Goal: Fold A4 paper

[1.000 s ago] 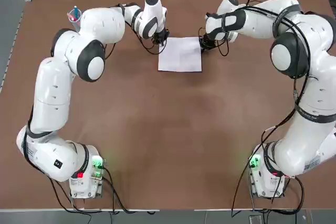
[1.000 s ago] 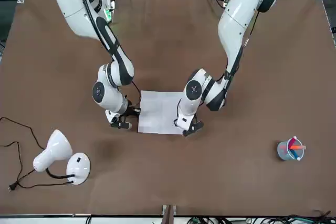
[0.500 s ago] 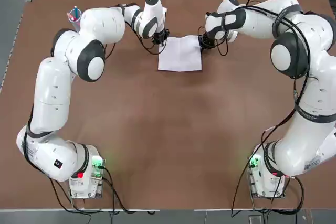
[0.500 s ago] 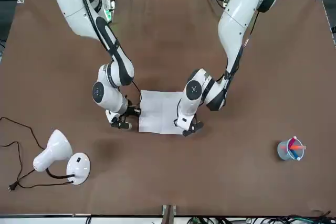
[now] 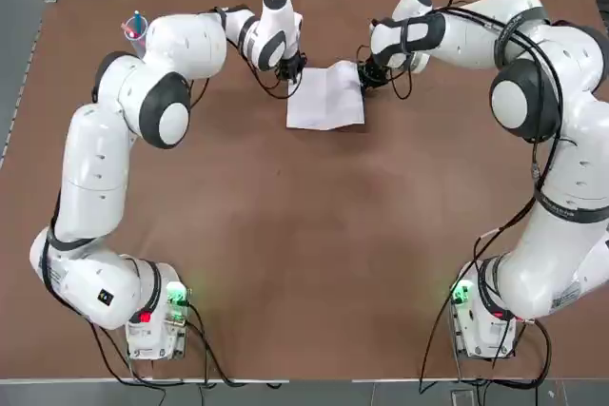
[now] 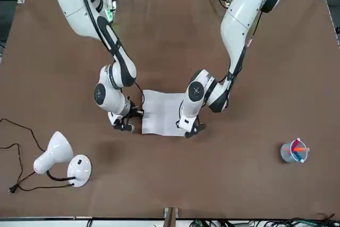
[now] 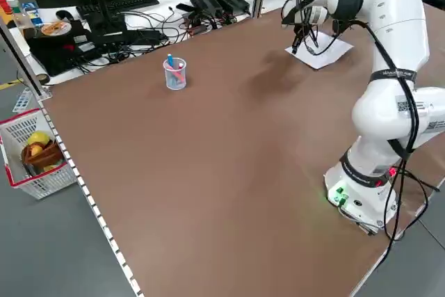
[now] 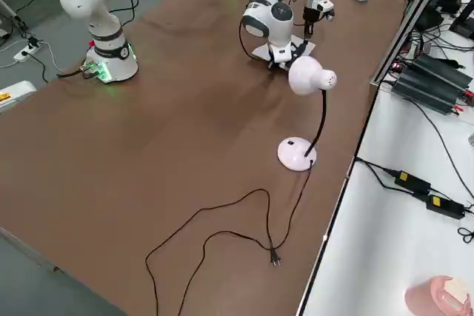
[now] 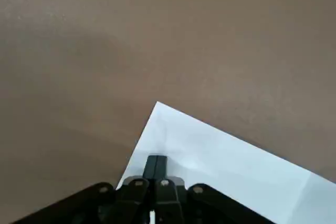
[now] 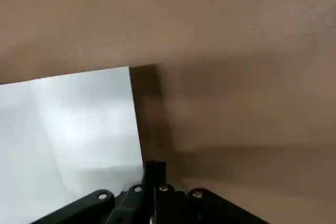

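Note:
The white A4 paper (image 5: 326, 99) lies near the far middle of the brown table, also seen in the front view as the sheet (image 6: 162, 119). My left gripper (image 5: 292, 69) is shut on its far left corner; in the left wrist view the fingertips (image 9: 156, 164) pinch the paper (image 9: 220, 156) at its edge. Opposite it, my right gripper (image 5: 365, 74) is shut on the far right corner. There the sheet (image 10: 79, 114) is raised off the table and casts a shadow beside it. The near left corner still rests flat.
A white desk lamp (image 6: 64, 160) with its round base and cord stands on the far side near my right arm. A clear cup of pens (image 5: 135, 28) stands at the far left. The table's near half is bare brown surface (image 5: 314, 254).
The right gripper has drawn slightly inward and up with its corner, so the paper's far right edge has lifted and shifted left. The left gripper has stayed almost still.

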### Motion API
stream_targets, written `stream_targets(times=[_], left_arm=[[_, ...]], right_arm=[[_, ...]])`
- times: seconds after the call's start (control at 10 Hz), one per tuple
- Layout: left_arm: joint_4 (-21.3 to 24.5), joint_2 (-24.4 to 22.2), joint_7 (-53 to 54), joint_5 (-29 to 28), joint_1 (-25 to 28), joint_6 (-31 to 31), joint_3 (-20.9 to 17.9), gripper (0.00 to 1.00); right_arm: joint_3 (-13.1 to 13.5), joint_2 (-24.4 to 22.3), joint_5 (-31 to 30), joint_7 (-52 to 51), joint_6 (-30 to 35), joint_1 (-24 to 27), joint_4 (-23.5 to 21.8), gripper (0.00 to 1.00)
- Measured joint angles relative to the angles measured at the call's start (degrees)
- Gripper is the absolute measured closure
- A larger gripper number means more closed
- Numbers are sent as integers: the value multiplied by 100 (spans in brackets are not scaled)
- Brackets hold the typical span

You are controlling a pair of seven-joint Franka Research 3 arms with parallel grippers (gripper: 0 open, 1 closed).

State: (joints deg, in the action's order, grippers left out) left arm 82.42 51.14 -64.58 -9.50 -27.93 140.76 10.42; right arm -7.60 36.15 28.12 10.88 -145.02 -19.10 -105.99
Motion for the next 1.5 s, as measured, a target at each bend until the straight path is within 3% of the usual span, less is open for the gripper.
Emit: stream_targets(times=[0.7,1.5], left_arm=[[0,0,0,0,0,1,0,99],[0,0,0,0,0,1,0,99]], right_arm=[[-5,-143,299,3,638,35,260,97],[-203,-152,890,2,645,4,365,97]])
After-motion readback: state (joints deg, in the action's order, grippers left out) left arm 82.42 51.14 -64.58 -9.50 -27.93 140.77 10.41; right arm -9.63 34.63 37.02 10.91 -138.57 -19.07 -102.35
